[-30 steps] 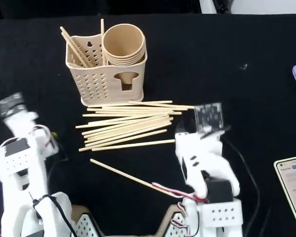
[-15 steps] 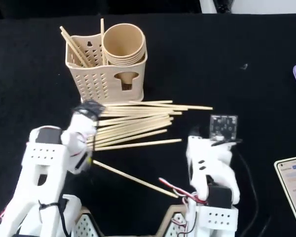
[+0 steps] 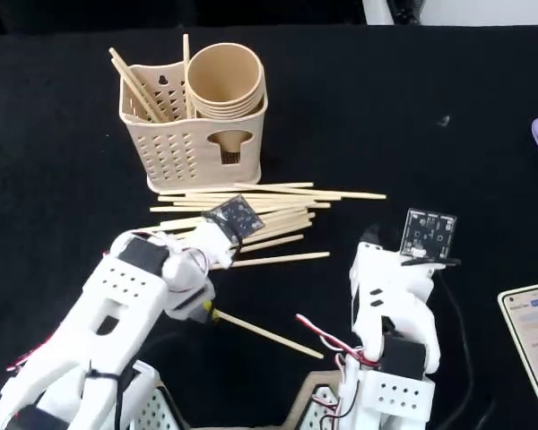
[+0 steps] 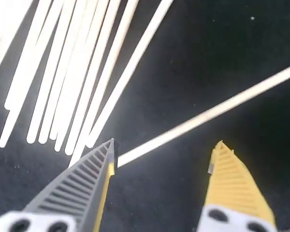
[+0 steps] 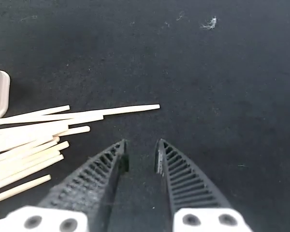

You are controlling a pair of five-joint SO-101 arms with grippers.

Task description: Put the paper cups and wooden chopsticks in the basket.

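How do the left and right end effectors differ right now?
The left end effector gapes wide, yellow and grey, over the lone chopstick's end. The right end effector is barely parted, all black, over bare black cloth beside the chopstick pile. Both hold nothing.

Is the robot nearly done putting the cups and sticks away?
Not yet. Done: the paper cups sit stacked in the basket, with a few chopsticks beside them. In hand: nothing; the left gripper hangs open over an end of the lone chopstick. Left: that one and the pile on the table.
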